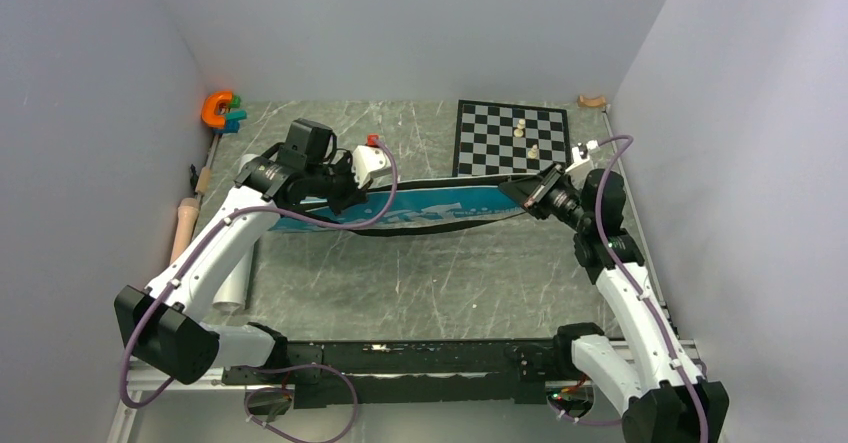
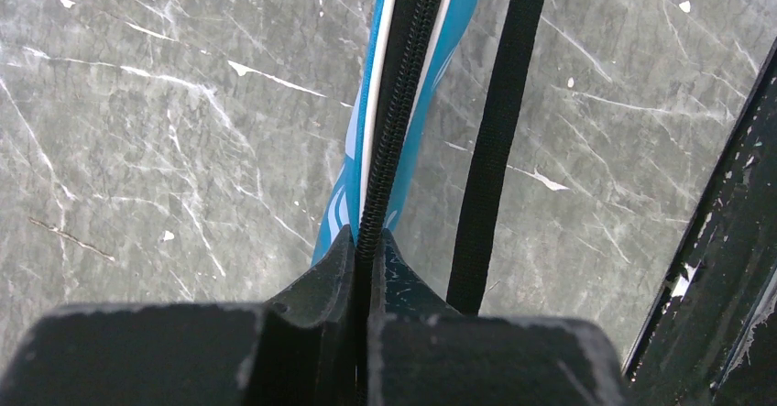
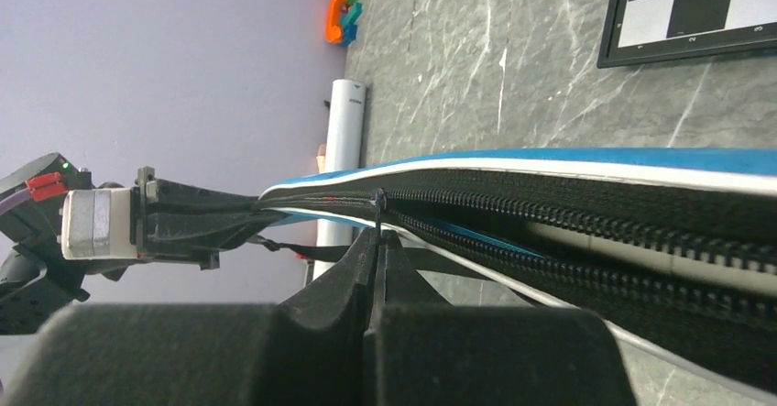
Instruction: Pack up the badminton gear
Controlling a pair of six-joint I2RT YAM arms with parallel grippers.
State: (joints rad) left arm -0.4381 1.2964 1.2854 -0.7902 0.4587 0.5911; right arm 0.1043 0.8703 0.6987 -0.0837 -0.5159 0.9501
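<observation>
Top external: L/R grippers [image 1: 347,195] [image 1: 527,192] pinch bag [image 1: 440,211].

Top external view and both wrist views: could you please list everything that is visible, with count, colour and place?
bag: one, blue with black zipper and strap, stretched between both grippers across mid-table
chessboard: one, black-and-white, far right of the table
chess pieces: two, pale, on the chessboard
toy: one, orange, teal and blue, far left corner
tube: one, white, left side of the table
wooden stick: one, beige, along the left wall
wooden piece: one, tan, far right corner
table: one, grey marbled
left gripper: one, black, shut on the bag's zipper edge
right gripper: one, black, shut on the zipper pull
</observation>
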